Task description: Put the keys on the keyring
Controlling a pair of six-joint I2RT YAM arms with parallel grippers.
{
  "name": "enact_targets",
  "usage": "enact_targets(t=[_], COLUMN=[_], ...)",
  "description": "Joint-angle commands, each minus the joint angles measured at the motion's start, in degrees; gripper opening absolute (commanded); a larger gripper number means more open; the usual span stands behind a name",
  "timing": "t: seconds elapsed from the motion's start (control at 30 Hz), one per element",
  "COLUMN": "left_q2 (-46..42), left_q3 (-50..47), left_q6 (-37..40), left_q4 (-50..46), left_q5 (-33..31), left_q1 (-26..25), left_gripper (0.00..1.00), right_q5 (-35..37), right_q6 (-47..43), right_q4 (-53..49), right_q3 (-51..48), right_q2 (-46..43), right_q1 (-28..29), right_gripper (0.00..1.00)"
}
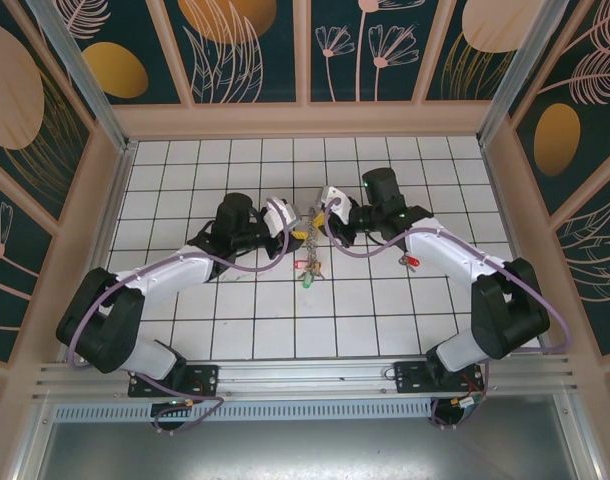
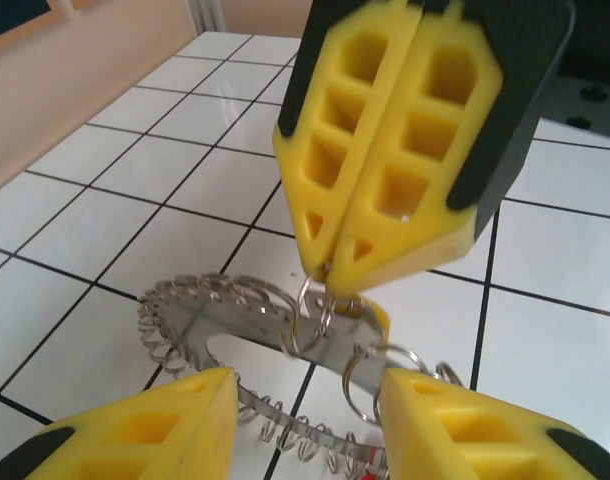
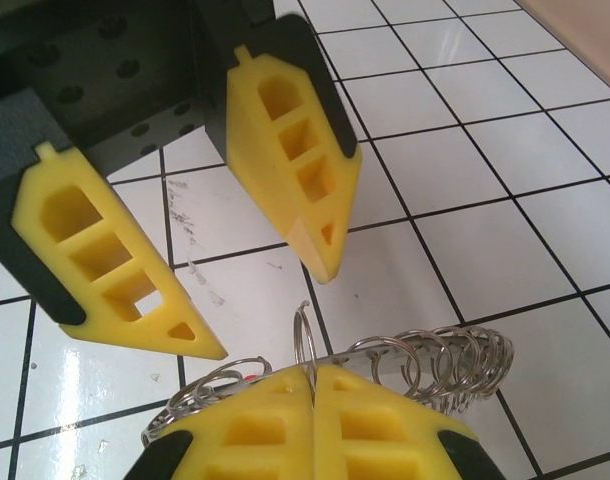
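The two arms are meeting at the middle of the white tiled tabletop (image 1: 185, 180), their tips facing each other. The right fingers (image 2: 405, 180) are pressing flat together, and between their tips they are pinching the keyring (image 2: 190, 320) by one thin loop of wire at its rim. The left fingers (image 2: 135, 435) are standing apart, one on each side of the near rim of the keyring, with nothing clamped between them. From the right wrist they are showing as two separate yellow wedges with bare tile between them.

The keyring is sitting just under the right fingers, its coiled, chain-like rim curving around a flat silver middle. It is hanging well above the tiles. From above it is stretching from the meeting point of the two arms toward the near edge of the tabletop. A small bunch of keys (image 1: 306, 272) is gathering at its near end, with a green head (image 1: 307, 281) lowest and a bit of red beside it. Whether they are threaded on the rim I cannot tell.

Another red-headed key (image 1: 412, 261) is lying alone on the tabletop, well apart from the keyring and just beside the forearm of the right arm (image 1: 455, 255).
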Motion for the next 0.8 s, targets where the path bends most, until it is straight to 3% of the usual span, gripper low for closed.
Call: enact_targets(t=[0.0, 0.77], left_q2=[-1.80, 3.94], left_q3=[2.08, 13.01], left_q6=[1.74, 14.83], left_q4=[-1.54, -18.90], left_q5=[1.23, 2.56], left_q1=[0.11, 0.08], left_gripper=[0.42, 0.38], right_q5=[0.16, -0.68], right_q6=[-1.87, -1.54], right_q4=[0.43, 2.06], right_q3=[-0.24, -0.82], right_q2=[-1.80, -1.73], right_q1=[0.77, 1.48], right_gripper=[0.00, 0.00])
